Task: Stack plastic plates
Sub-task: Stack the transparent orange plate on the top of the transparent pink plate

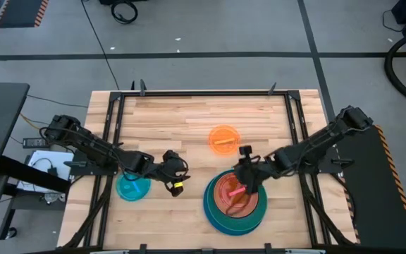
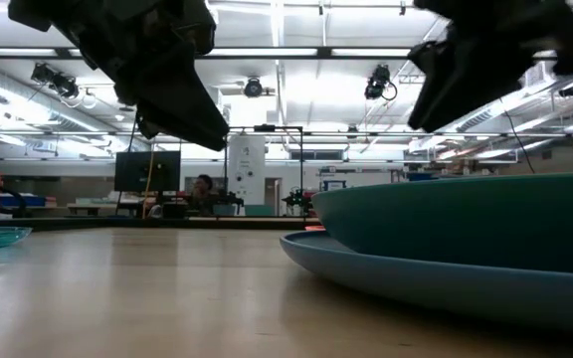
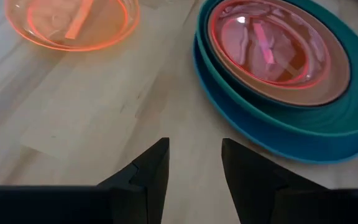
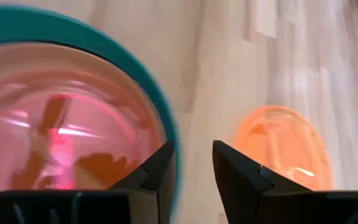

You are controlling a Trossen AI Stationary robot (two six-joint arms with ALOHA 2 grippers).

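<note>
A stack of plastic plates point(image 1: 235, 201) is built near the table's front edge, right of centre: large blue plate point(image 3: 272, 134) at the bottom, teal plate point(image 3: 347, 102) nested in it, tan-brown plate point(image 3: 334, 78) above, translucent pink plate point(image 3: 266, 46) on top, so sizes shrink upward and the pile sits stable. A dark teal medium plate cannot be told apart in the stack. The orange plate point(image 1: 223, 137) is left alone on the wooden table point(image 1: 189, 116), just behind the stack, probably next to be added. The cyan plate point(image 1: 132, 186) lies apart at front left, under the left arm. No lime-green plate is seen. The right gripper point(image 1: 247, 185) is held over the stack's top, fingers slightly spread, nothing pinched, judged to be free after a placement. The left gripper point(image 1: 175, 185) hangs between cyan plate and stack, fingers parted and empty, aimed toward the stack.
</note>
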